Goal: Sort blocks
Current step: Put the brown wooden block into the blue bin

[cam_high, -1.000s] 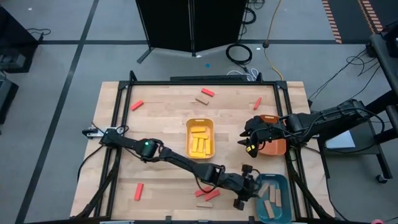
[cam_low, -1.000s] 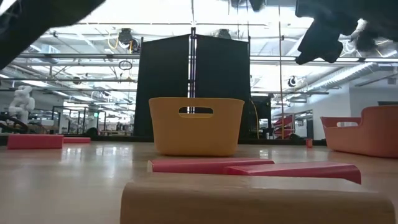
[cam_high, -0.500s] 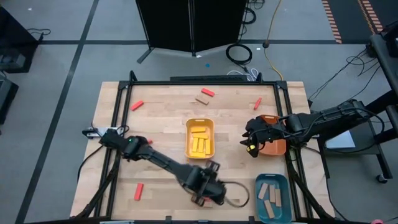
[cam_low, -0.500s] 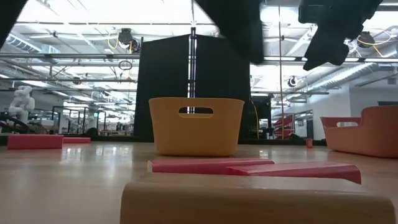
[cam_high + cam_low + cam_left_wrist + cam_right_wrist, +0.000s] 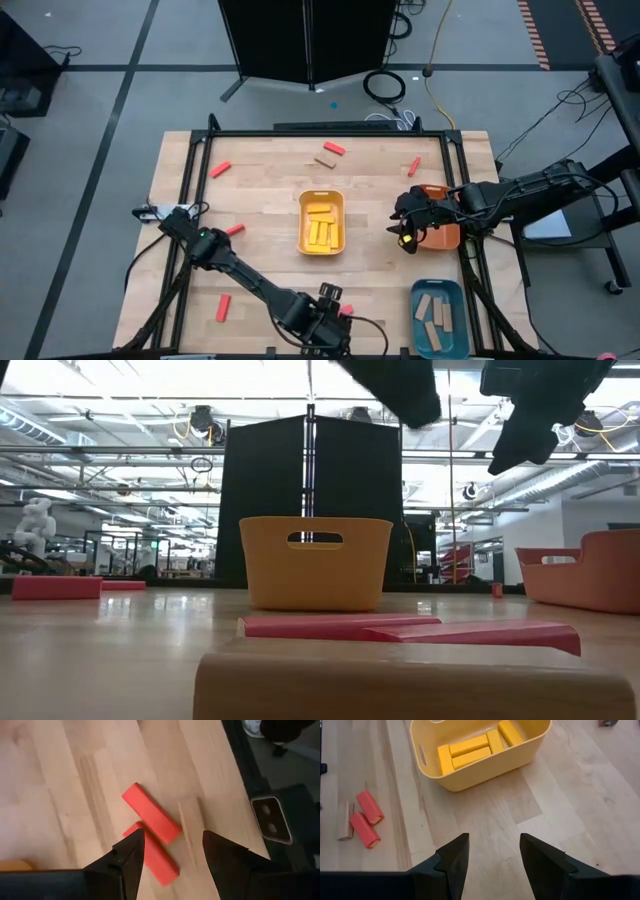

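The yellow tray [image 5: 321, 221] mid-tabletop [image 5: 260, 190] holds yellow blocks [image 5: 320, 230]; the teal tray [image 5: 436, 317] at the near right corner holds tan blocks [image 5: 433, 312]. The orange tray [image 5: 440, 232] sits beside the right gripper [image 5: 405, 222], jaws open, empty. The left gripper [image 5: 330, 318], jaws open, hovers over two red blocks [image 5: 150, 836] and a tan block [image 5: 192, 830] at the near edge.

Grey floor [image 5: 90, 60] with dark seams all round the wooden desk [image 5: 260, 190]. A black panel [image 5: 305, 40] stands past its far edge, with coiled cables [image 5: 385, 85] on the floor beside it. Bright ceiling lights [image 5: 180, 380] and exposed pipes overhead.
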Available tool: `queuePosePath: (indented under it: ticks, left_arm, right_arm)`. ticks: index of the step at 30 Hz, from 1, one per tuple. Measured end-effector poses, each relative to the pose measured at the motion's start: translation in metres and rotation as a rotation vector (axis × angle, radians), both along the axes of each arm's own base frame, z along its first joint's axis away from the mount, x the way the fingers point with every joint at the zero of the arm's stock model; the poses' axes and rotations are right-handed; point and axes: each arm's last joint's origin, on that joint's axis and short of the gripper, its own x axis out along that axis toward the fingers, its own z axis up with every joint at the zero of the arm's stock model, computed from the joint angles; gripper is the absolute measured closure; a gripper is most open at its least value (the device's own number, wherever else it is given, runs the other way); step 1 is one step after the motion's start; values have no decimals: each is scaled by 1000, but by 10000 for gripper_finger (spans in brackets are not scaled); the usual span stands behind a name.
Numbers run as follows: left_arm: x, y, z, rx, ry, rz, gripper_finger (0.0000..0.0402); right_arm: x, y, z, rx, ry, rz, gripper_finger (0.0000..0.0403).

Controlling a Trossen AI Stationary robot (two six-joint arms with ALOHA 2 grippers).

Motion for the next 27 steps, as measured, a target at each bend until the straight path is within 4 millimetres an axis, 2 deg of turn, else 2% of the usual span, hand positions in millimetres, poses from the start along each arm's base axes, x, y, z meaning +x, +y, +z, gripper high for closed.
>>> queuePosePath:
  ticks: [5,12,21,27]
  left_arm:
    - [1,-1,-24,-11,9,36,204]
    - [-6,1,-46,-47,103,106,204]
    - [-7,-6,-61,-110,84,135,204]
    - [-10,-8,-62,-112,92,148,204]
  right_arm:
    - [0,0,0,11,0,-9,234]
    - [-1,0,-1,-31,13,35,234]
    - [-1,0,-1,-44,13,45,234]
    - [-1,0,-1,-41,13,42,234]
